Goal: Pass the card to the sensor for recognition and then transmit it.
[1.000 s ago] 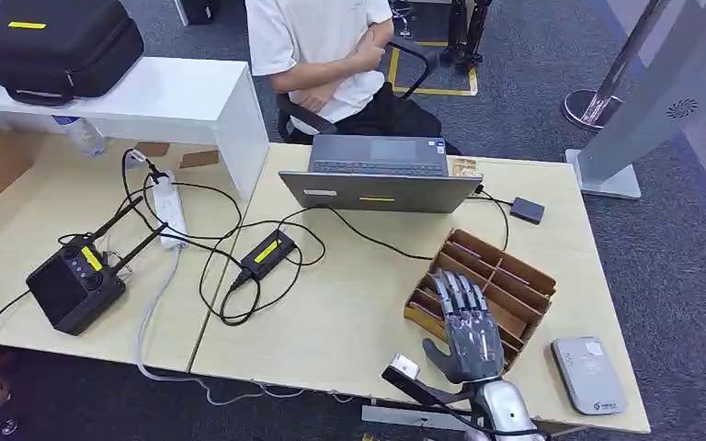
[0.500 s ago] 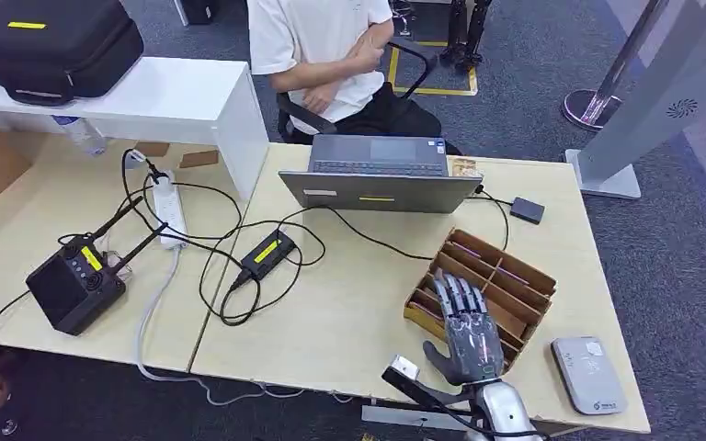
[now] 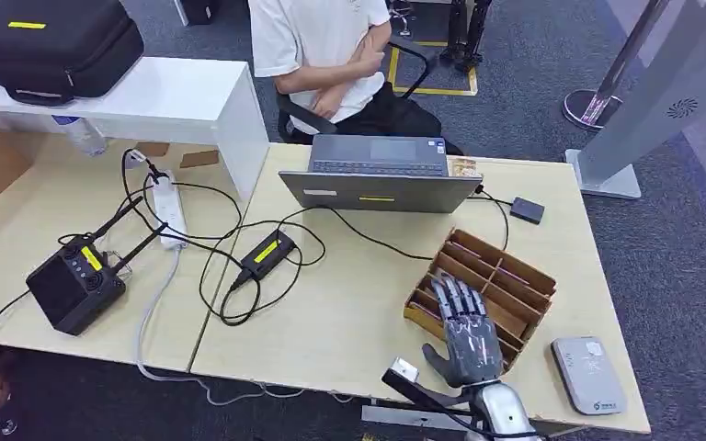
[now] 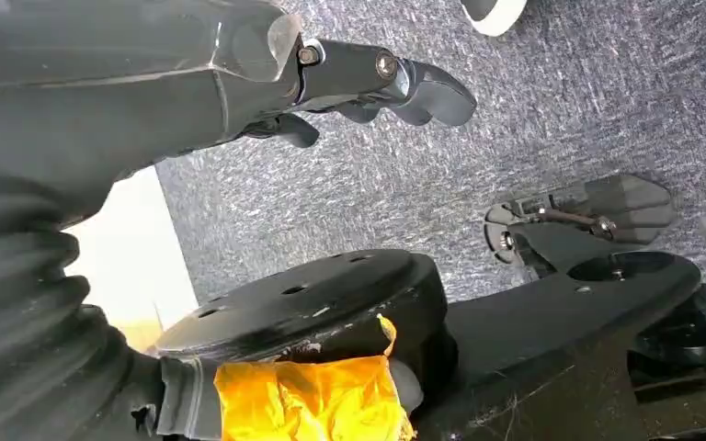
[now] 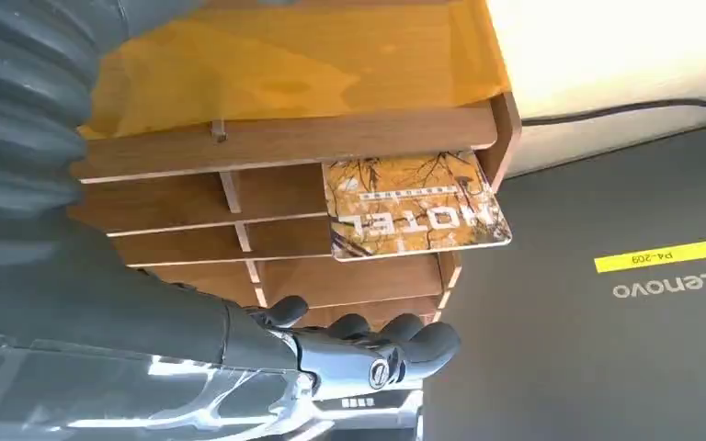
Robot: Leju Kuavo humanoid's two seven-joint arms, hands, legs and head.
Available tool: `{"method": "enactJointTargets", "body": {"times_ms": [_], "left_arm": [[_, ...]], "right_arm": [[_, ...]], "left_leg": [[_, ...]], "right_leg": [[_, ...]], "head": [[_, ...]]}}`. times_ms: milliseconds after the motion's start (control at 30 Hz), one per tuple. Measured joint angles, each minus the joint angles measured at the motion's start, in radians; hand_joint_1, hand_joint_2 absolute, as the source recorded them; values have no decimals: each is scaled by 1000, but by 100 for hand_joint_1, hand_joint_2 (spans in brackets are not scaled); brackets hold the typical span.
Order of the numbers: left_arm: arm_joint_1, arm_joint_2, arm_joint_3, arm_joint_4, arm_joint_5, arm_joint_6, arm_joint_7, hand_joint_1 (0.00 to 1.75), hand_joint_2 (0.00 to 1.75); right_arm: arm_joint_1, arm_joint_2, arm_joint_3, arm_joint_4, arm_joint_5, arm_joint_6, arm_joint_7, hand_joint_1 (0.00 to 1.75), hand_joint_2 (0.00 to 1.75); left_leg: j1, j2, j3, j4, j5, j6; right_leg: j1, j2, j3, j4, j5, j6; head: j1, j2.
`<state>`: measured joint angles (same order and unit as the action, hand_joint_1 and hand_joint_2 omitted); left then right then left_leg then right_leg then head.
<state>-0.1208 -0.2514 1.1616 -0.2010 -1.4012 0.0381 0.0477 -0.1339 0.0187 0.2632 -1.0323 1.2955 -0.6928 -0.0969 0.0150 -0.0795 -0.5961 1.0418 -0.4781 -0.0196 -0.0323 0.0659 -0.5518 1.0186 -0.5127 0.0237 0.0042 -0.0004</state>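
A yellow card printed HOTEL point(image 5: 411, 204) sticks out of a slot of the wooden card rack point(image 5: 285, 138). The rack point(image 3: 515, 276) lies on the table's right part, in front of the laptop. My right hand point(image 3: 464, 333) hovers flat over the rack's near end, fingers stretched toward the laptop and apart, holding nothing; its dark fingers point(image 5: 381, 344) sit short of the card. The grey card sensor point(image 3: 588, 375) lies on the table at the near right corner, to the right of that hand. My left hand point(image 4: 368, 78) hangs over grey carpet, holding nothing.
An open grey laptop point(image 3: 379, 188) stands behind the rack, with a small black box point(image 3: 527, 209) on a cable to its right. Cables, a power strip point(image 3: 167, 207) and a black radio unit point(image 3: 75, 285) cover the left. A person in a white shirt point(image 3: 317, 46) sits beyond the laptop.
My right hand has sunk a little, still flat over the rack. The seated person has shifted their arms slightly.
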Motion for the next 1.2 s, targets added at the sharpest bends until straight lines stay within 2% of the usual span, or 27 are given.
{"method": "enactJointTargets", "body": {"times_ms": [300, 1067, 1200], "left_arm": [[0, 0, 0, 0, 1, 1, -1, 0, 175], [0, 0, -2, 0, -17, 3, -11, 0, 175], [1, 0, -9, 0, -19, 37, -19, 0, 175]], "right_arm": [[-12, 0, 0, 10, -34, -12, -26, 175, 175], [-26, 3, 0, 10, -22, -12, -23, 175, 175], [-26, 3, 0, 10, -21, -12, -18, 175, 175]], "left_leg": [[0, 0, 0, 0, 0, 0], [0, 0, 2, 0, 0, 0], [0, 0, 3, 0, 0, 0]], "right_leg": [[0, 0, 0, 0, 0, 0], [0, 0, 2, 0, 0, 0], [0, 0, 3, 0, 0, 0]], "head": [[0, 0], [0, 0], [0, 0]]}}
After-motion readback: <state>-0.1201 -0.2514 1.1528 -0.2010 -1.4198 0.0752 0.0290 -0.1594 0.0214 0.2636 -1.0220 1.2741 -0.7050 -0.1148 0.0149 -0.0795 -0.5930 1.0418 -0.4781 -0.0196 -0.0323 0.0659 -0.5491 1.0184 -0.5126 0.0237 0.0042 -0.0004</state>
